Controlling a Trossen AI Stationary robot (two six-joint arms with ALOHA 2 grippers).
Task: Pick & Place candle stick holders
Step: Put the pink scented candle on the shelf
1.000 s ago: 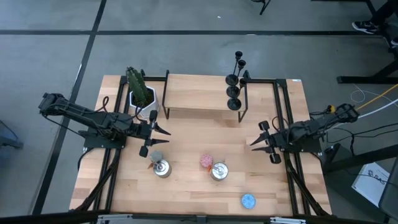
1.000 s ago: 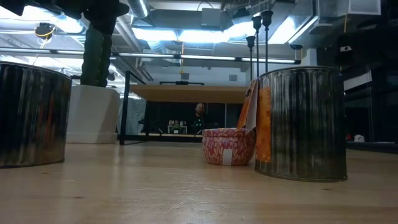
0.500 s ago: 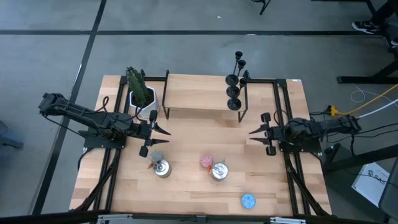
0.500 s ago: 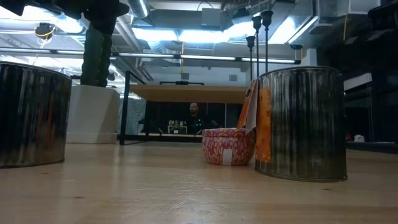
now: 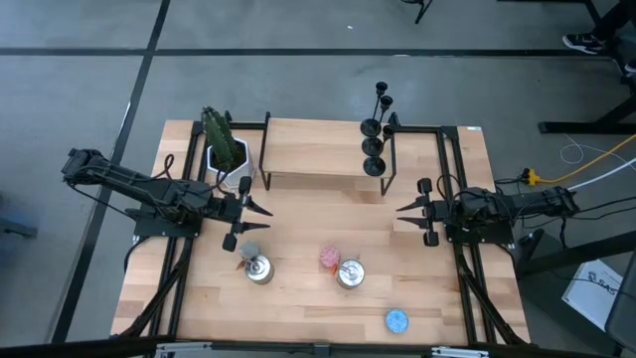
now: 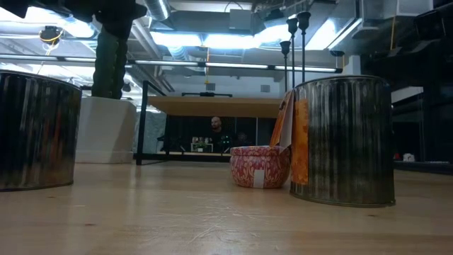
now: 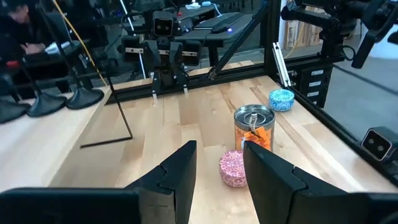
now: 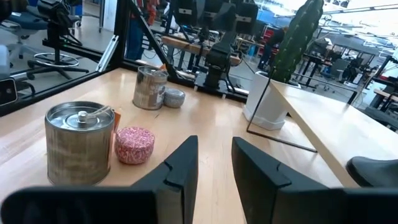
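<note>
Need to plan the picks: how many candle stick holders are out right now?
3, in a row at the right end of the raised shelf: rear holder, middle holder, front holder. None appears hidden.

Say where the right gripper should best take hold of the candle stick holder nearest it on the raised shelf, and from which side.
Probably by the thin upright stem, just above the round base, of the nearest candle stick holder. The right gripper is open and level, so a sideways approach from the table's open middle, fingers either side of the stem, seems to suit. The other holders stand in a row behind it, and the shelf's black frame post is close beside it.
</note>
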